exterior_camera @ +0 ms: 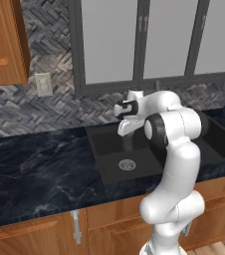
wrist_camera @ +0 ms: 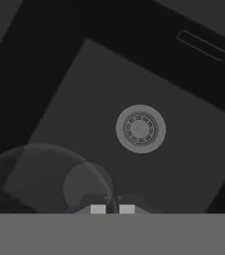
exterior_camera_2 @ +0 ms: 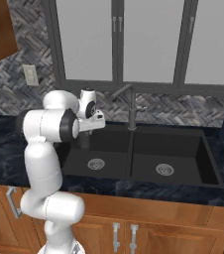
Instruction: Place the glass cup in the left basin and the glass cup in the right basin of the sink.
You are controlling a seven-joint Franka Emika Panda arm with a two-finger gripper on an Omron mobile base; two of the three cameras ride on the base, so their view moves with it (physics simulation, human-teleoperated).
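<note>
Hand view first, because it looks straight down into the left basin point(wrist_camera: 84, 99). Nearest to us, at the bottom of that view, the two fingertips point(wrist_camera: 98, 209) of the claw point(wrist_camera: 112, 209) stand almost together, with only a thin gap, and they pinch the rim of the glass cup point(wrist_camera: 45, 174). We see the cup from above: a wide round outline and a smaller circle inside it, which seems to be its base. So its long axis runs along our line of sight, down toward the basin floor, and the mouth is turned to the claw. Beyond the cup lies the round steel drain point(wrist_camera: 140, 128) on the black floor.

From the left base view we see the claw point(exterior_camera: 127, 137) hang above the left basin point(exterior_camera: 109, 144), and a faint transparent shape under it that we take for the cup, upright. Whether the cup touches the floor, we cannot tell. The right base view shows the claw point(exterior_camera_2: 84, 135) at the left edge of the sink point(exterior_camera_2: 218, 181).

We count one cup that we can see, two basins, two drains and one faucet point(exterior_camera_2: 130, 106). The right basin point(exterior_camera_2: 183, 149) lies farther right, past the divider. Around the sink is the dark marble bench point(exterior_camera: 35, 169). Behind it are three window panes point(exterior_camera_2: 148, 39).
</note>
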